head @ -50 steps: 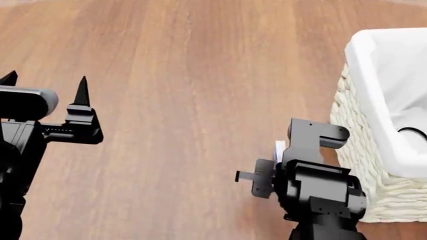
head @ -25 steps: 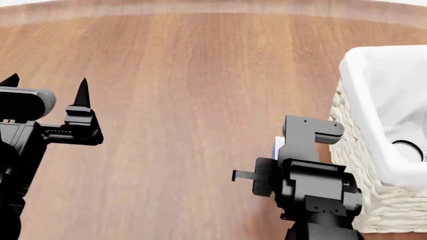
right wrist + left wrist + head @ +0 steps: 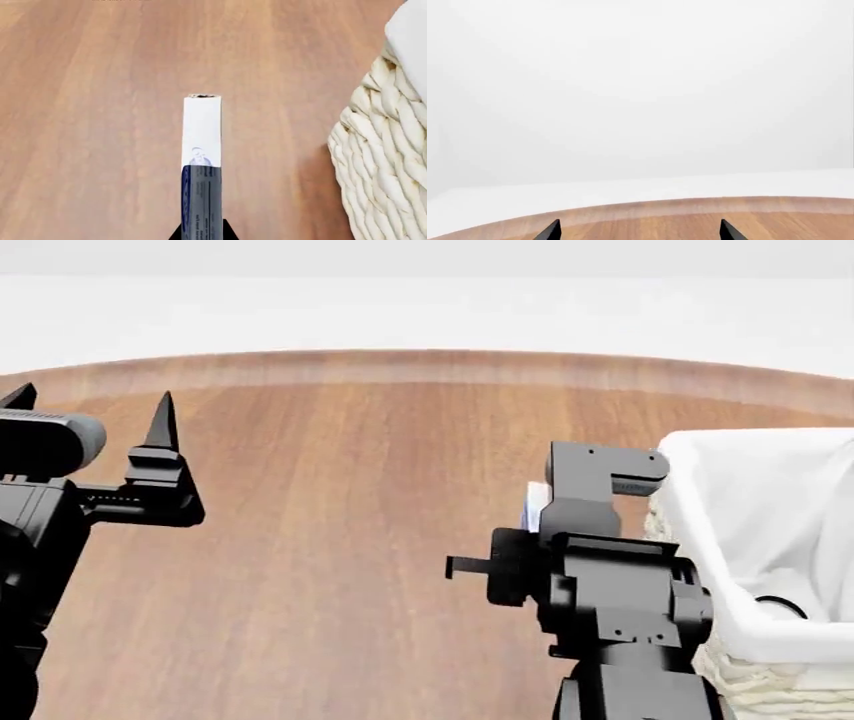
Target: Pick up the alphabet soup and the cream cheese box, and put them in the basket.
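The right gripper fingers clench the cream cheese box edge-on — light, thin, stiff card; the left gripper is spread, empty.

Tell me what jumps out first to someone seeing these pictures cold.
The right gripper stands out, shut on the thin white cream cheese box, held edge-on above the wooden table just beside the basket. The basket, woven wicker with a white liner, sits at the table's right side. The left gripper hangs at the left with its pointed fingers apart and nothing between them.
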